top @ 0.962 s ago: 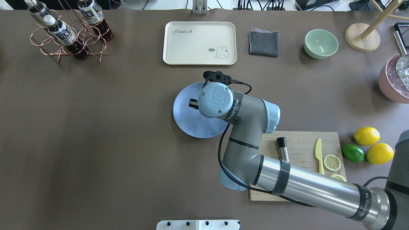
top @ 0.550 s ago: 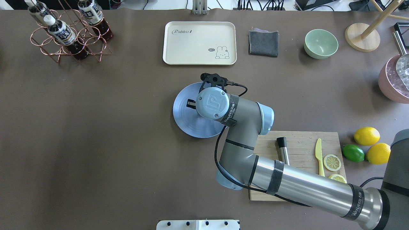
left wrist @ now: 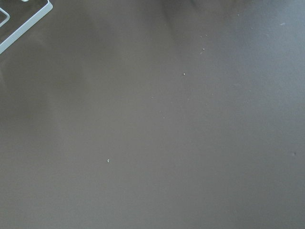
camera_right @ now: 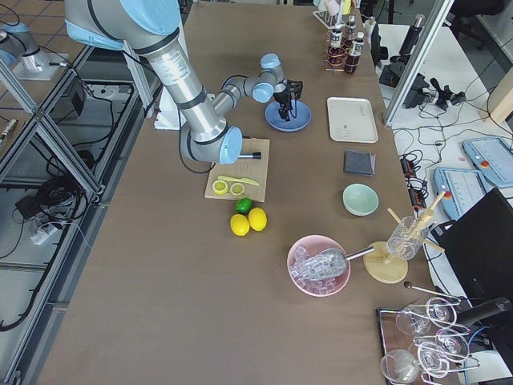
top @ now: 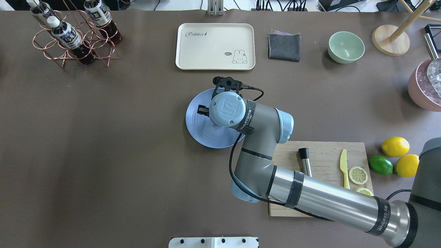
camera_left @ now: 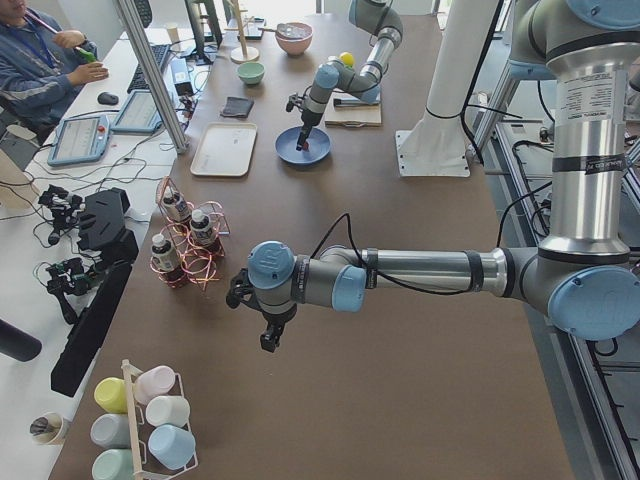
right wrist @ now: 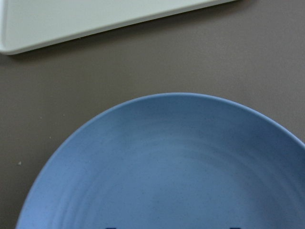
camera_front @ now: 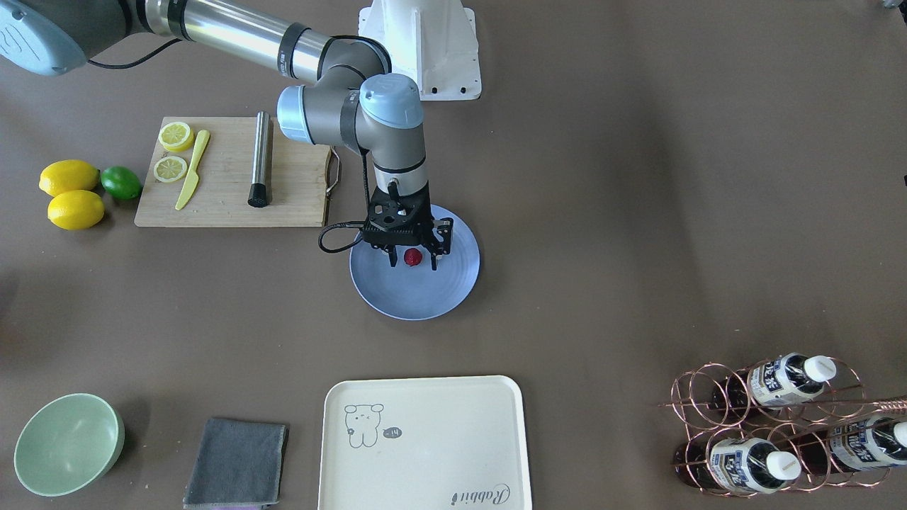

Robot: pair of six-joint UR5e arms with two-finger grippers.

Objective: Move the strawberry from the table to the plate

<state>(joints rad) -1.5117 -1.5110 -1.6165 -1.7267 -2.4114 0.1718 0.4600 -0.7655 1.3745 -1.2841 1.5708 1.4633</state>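
Observation:
The small dark-red strawberry lies on the round light-blue plate in the middle of the grey-brown table. My right gripper points down at a slant over the plate. It is open, its two fingers standing on either side of the berry with gaps. In the overhead view the wrist hides the berry, and only one fingertip shows over the plate. The right wrist view shows the plate's rim. My left gripper hangs over bare table far from the plate; whether it is open or shut I cannot tell.
A cream tray lies just behind the plate. Beside it are a grey cloth and a green bowl. A bamboo board with a muddler, knife and lemon slices sits under my right arm. Lemons and a bottle rack stand at the sides.
My right wrist has drifted a little to the left over the plate. Nothing else on the table has moved.

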